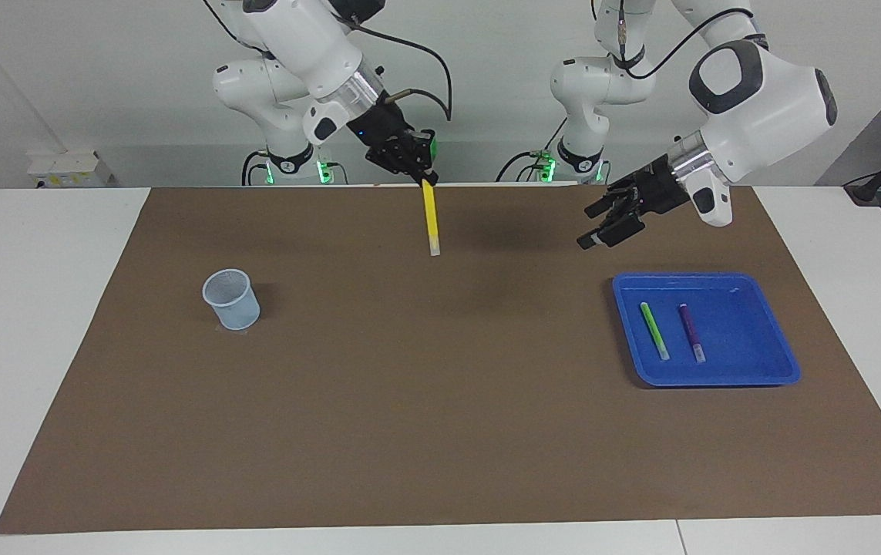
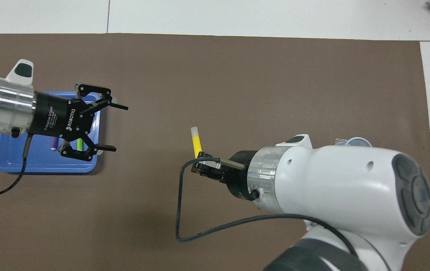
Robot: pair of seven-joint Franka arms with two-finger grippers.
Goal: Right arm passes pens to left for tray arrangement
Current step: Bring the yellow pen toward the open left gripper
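I have the right arm's black two-finger gripper point(image 1: 423, 174) up in the air over the middle of the brown mat point(image 1: 440, 432), toward the mat's edge at the robots' end. It is clenched on the top of the slim yellow marker pen point(image 1: 430, 218), which hangs almost upright below the fingers with its pale whitish end pointing down, clear of the mat. From overhead the same gripper point(image 2: 199, 165) shows only as a dark block under the white wrist, with the yellow marker pen point(image 2: 196, 142) sticking out past it.

The left arm's black gripper point(image 1: 598, 230) is raised too, over bare mat just beside the tray's corner nearest the robots and the mat's middle. Its two fingers are spread wide with nothing between them; overhead that gripper point(image 2: 113, 128) shows the gap plainly, fingertips point(image 2: 122, 108) well apart.

The shallow bright-blue plastic tray point(image 1: 748, 374) sits on the mat toward the left arm's end. Inside it lie the slim green marker pen point(image 1: 654, 330) and the slim purple marker pen point(image 1: 691, 332), side by side and apart, neither touched by a gripper.

A small pale-blue mesh cup point(image 1: 231, 299) stands upright on the mat toward the right arm's end, well apart from both grippers.
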